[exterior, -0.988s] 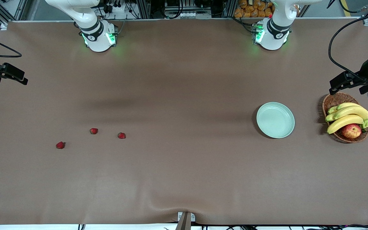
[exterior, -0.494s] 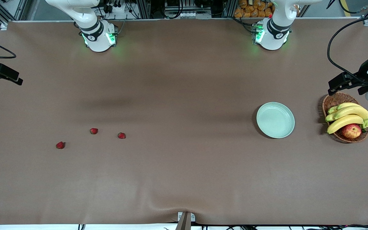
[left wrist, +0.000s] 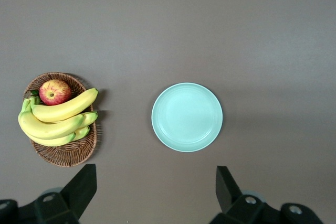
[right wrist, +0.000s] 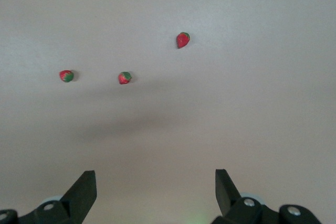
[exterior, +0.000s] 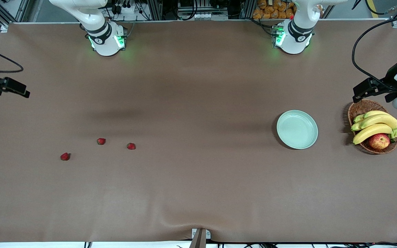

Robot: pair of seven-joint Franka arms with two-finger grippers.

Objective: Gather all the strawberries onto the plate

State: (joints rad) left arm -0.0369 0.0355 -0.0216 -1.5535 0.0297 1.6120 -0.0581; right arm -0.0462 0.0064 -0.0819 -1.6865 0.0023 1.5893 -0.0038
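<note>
Three strawberries [exterior: 101,141] lie loose at lower left of the front view, well apart from the empty plate [exterior: 297,129] at center right. Right gripper [right wrist: 155,195] and left gripper [left wrist: 156,192] both hang wide open, holding nothing. Such tiny berries could roll or squirt from closing fingers, I reckon.

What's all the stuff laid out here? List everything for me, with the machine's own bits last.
strawberries: three, red with green tops, loose on the table toward the right arm's end
plate: one, pale mint green, bare, toward the left arm's end
basket: one, brown wicker, beside the plate
bananas: one bunch, yellow, in the basket
apple: one, red-yellow, in the basket
table: one, brown cover
left pincer: open, up over the table by the basket
right pincer: open, up at the right arm's end
</note>
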